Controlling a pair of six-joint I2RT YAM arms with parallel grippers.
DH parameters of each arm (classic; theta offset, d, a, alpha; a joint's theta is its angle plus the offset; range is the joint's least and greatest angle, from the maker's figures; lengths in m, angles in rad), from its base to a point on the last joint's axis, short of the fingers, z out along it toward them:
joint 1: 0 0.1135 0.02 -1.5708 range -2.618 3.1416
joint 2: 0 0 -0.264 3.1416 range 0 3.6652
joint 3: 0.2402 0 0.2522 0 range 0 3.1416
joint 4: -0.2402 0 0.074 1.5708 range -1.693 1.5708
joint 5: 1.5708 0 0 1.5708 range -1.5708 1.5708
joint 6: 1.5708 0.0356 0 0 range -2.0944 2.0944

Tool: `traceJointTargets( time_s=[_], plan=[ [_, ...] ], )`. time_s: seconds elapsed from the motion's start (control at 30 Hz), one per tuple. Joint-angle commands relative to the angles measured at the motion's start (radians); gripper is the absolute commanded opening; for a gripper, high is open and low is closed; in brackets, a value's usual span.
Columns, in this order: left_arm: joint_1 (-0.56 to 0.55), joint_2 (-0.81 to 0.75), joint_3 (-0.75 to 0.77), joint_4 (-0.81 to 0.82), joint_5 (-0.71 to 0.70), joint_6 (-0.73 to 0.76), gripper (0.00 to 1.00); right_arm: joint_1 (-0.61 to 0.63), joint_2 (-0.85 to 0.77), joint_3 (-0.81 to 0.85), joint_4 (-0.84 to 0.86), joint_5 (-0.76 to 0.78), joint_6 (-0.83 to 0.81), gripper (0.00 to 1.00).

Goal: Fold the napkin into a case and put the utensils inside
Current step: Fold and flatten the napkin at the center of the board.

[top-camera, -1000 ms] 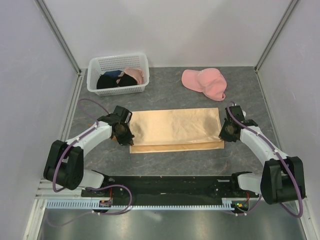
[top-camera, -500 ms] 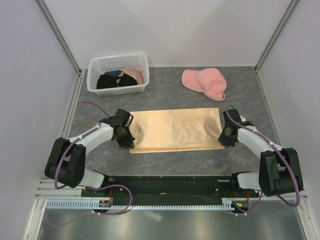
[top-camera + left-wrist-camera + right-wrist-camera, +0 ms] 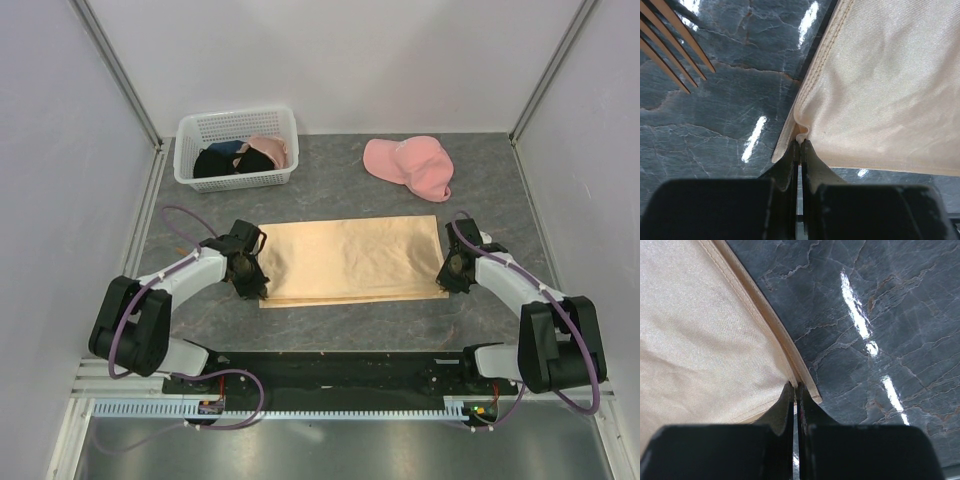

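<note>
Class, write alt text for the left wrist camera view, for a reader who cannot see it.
The left gripper, closed, pinches a corner of the shiny peach napkin, which spreads away to the upper right. The tines of a wooden fork lie at the upper left on the dark marbled table, apart from the cloth.

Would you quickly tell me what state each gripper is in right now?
Left gripper: closed, pinching the napkin at a left corner.
Right gripper: closed, pinching the napkin at a right corner.
</note>
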Motion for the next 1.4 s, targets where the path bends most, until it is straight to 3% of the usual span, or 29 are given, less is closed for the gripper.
traceJointTargets(
  time_s=[0.0,0.17,0.37,1.37],
  plan=[
    [0.002,-0.062,0.007,-0.03,-0.076,-0.015,0.02,-0.005,-0.054,0.04,-0.03,0.059,-0.006,0.0],
    [0.002,-0.128,0.027,-0.059,-0.095,-0.018,0.02,-0.004,-0.102,0.08,-0.09,0.067,0.007,0.0],
    [0.004,-0.103,0.017,-0.081,-0.073,-0.018,0.02,-0.005,-0.131,0.049,-0.11,0.064,0.019,0.0],
    [-0.002,-0.008,-0.065,-0.047,-0.096,-0.084,0.02,-0.004,-0.007,-0.017,-0.057,0.125,0.06,0.0]
  ],
)
